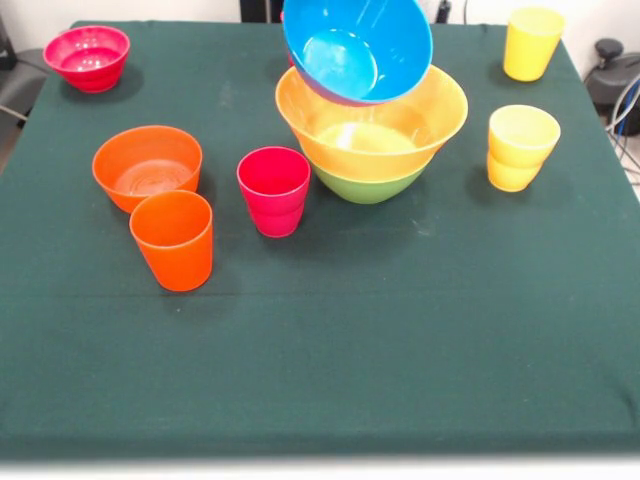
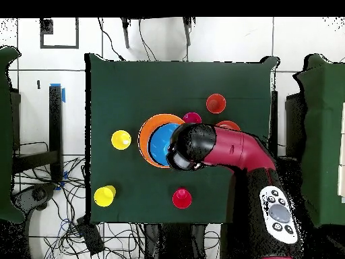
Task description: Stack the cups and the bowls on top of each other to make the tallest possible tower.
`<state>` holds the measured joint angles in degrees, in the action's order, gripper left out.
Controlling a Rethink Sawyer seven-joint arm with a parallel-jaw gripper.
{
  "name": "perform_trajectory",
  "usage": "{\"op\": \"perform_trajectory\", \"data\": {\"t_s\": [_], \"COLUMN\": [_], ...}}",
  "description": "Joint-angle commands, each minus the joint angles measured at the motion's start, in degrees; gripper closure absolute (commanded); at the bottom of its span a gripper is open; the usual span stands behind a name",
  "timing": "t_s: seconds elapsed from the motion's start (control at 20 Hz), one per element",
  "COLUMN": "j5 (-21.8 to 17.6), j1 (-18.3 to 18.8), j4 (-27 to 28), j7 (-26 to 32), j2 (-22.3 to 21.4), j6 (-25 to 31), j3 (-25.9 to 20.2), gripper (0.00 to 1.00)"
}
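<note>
One table [image 1: 400,340]; five bowls: yellow [image 1: 400,125] nested in green [image 1: 365,187], blue [image 1: 360,45] tilted above them, orange [image 1: 147,165] at nine o'clock, pink [image 1: 87,57] at ten; five cups; no writing readable; the gripper's grip: on the blue bowl

A glossy red arm [image 2: 232,152] with black joints and a grey button panel [image 2: 278,214].
</note>
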<state>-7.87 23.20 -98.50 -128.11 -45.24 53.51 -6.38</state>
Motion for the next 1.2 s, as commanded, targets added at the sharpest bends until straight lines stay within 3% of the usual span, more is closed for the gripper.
{"op": "perform_trajectory", "data": {"t_s": [0.05,0.5,1.2], "j5": [-0.60,-0.52,0.14], "j1": [-2.40,-4.13,-6.07], "j4": [5.45,8.30,6.80], "j7": [-5.08,-5.41,-5.79], "j2": [1.39,2.65,2.09], "j6": [3.54,4.59,3.23], "j3": [-0.02,0.93,3.26], "gripper": [1.00,1.00,1.00]}}
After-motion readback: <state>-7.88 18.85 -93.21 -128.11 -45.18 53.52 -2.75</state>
